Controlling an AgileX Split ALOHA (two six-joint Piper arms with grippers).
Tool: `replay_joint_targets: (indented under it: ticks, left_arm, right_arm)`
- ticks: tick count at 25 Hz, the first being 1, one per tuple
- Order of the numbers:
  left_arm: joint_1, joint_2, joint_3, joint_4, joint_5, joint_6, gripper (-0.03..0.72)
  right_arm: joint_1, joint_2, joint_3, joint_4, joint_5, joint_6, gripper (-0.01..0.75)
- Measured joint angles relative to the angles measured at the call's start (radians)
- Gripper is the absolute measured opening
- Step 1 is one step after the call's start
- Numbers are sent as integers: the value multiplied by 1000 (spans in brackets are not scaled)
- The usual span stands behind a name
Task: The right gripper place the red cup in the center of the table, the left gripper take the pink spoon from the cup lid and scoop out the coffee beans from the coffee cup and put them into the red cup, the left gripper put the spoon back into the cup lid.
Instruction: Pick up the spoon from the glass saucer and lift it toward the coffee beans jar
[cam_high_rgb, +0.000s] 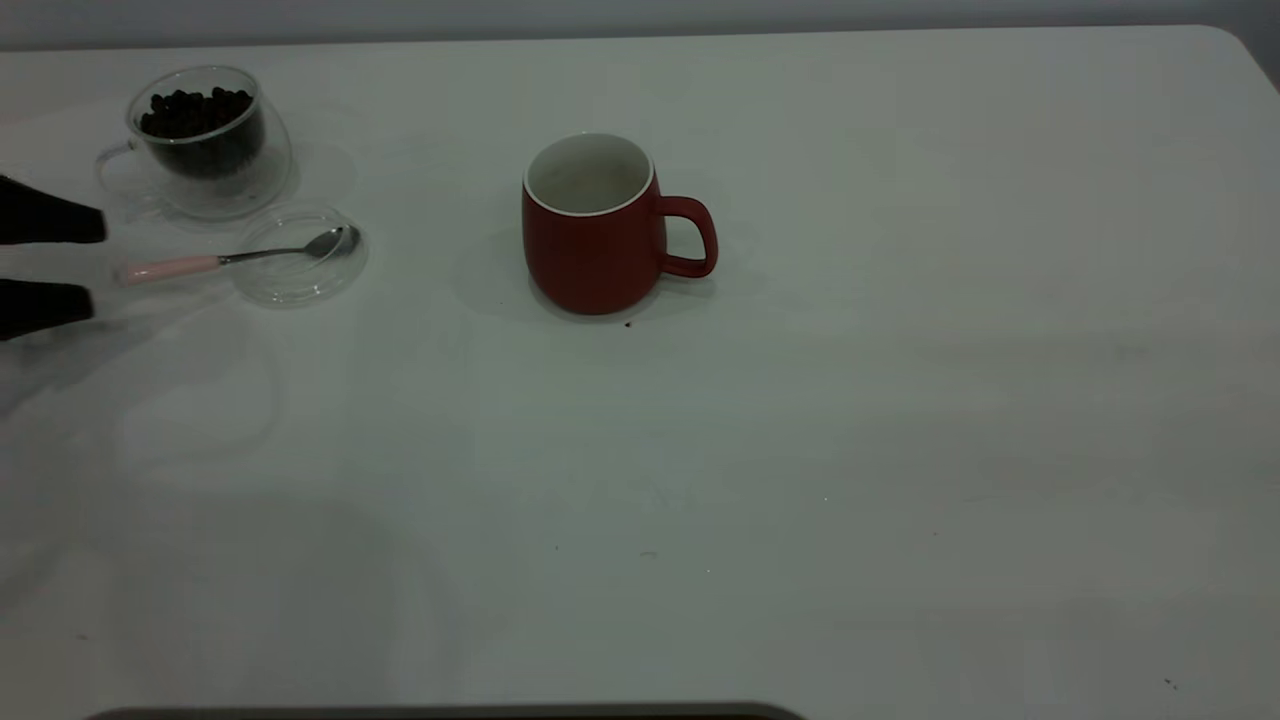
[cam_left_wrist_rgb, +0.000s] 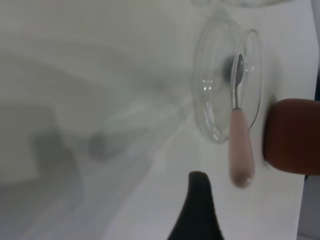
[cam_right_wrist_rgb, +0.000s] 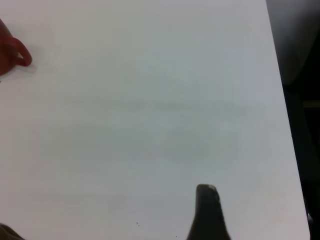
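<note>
At the table's (cam_high_rgb: 900, 450) left edge, the left gripper (cam_high_rgb: 50, 265) stood with jaws spread and empty, flanking the handle end of the pink spoon (cam_high_rgb: 235, 258), which pointed lengthwise away from it, its bowl resting in the cup lid (cam_high_rgb: 300, 275).

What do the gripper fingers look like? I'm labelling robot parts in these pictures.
Only fingertips show. The left gripper has two plain matte black fingers with blunt ends, without markings or visible cables. The right gripper shows one similar dark finger with a rounded tip.
</note>
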Motion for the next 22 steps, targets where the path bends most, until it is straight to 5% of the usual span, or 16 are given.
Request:
replay_joint_targets:
  ticks: [16,22]
  left_arm:
    - [-100,84,-89,-53,18,-5,647]
    - [-100,84,-89,-50,47,-22,539]
  right_arm:
    - [0,0,0,0,0,0,591]
    - [0,0,0,0,0,0,591]
